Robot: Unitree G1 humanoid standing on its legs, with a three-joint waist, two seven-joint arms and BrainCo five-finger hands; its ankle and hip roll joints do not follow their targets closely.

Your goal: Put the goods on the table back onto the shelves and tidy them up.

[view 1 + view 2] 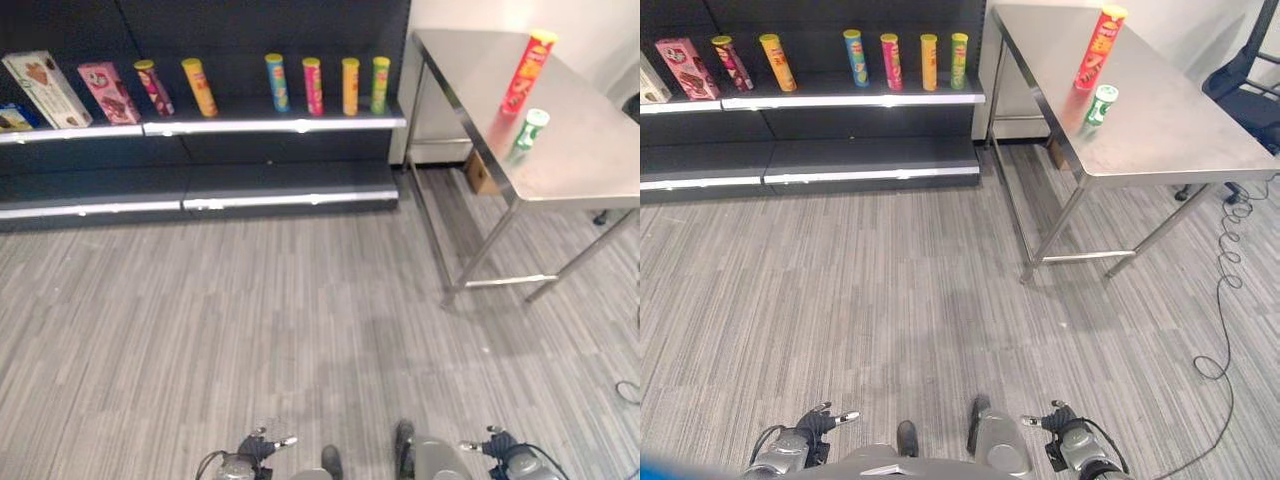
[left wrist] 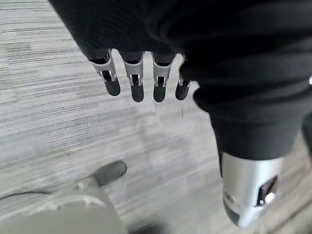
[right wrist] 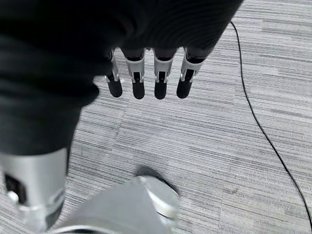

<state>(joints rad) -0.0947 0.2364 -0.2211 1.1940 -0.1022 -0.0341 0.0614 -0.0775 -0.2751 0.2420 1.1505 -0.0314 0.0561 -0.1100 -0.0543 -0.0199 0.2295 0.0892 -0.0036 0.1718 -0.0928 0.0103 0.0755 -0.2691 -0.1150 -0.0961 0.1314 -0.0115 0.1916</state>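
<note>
1. Both hands hang low at the robot's sides, well apart from the work: the left hand and the right hand each show straight, relaxed fingers with nothing in them.
2. The goods are on the steel table: a tall red can and a short green can just beside it, near the table's edge facing the shelves.
3. The step in hand, as I judge it, is the approach: get square to the table first, then reach for 1 can at a time.
4. Wrap the fingers round the middle of the can, not its top, so it does not tip.
5. Both cans stand upright, long axis vertical, lids up, matching the row on the upper shelf, where 6 cans stand.
</note>
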